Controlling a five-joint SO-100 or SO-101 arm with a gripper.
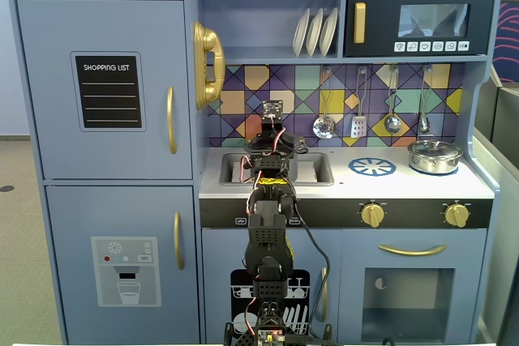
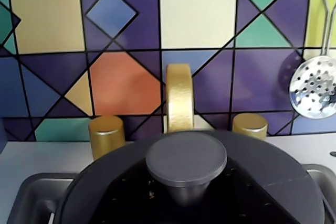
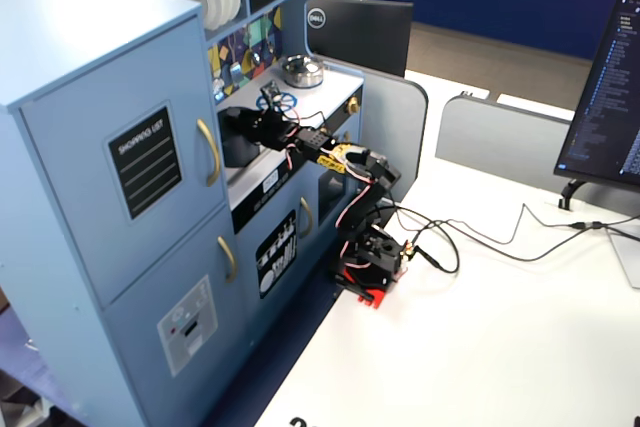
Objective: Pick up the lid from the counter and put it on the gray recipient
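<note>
Blue toy kitchen [image 1: 113,160] against a colorful tiled backsplash [image 2: 121,35], set next to a white desk [image 3: 480,347] with a monitor off to the right in a fixed view. Black arm [image 1: 268,241] bolted at the desk edge, stretched out over the sink [image 1: 320,169] on the counter.

Lower part of the wrist view pretty much filled by the lid [image 2: 283,182], dark gray and matte, with its round flat knob [image 2: 186,158] dead center at the bottom of the frame. Sitting over the sink basin, gold faucet [image 2: 179,95] and two gold taps right behind it. Slotted spoon [image 2: 315,85] hanging on the wall at the right.

Pincer [image 1: 272,145] up by the sink in a fixed view, but buried behind its own wires and body, so can't tell if it's open or clamped on anything.

Shiny silver pot [image 1: 435,155] way over on the right of the counter, blue burner print [image 1: 372,167] between it and the sink. Gray pot itself not clearly visible in any view.
</note>
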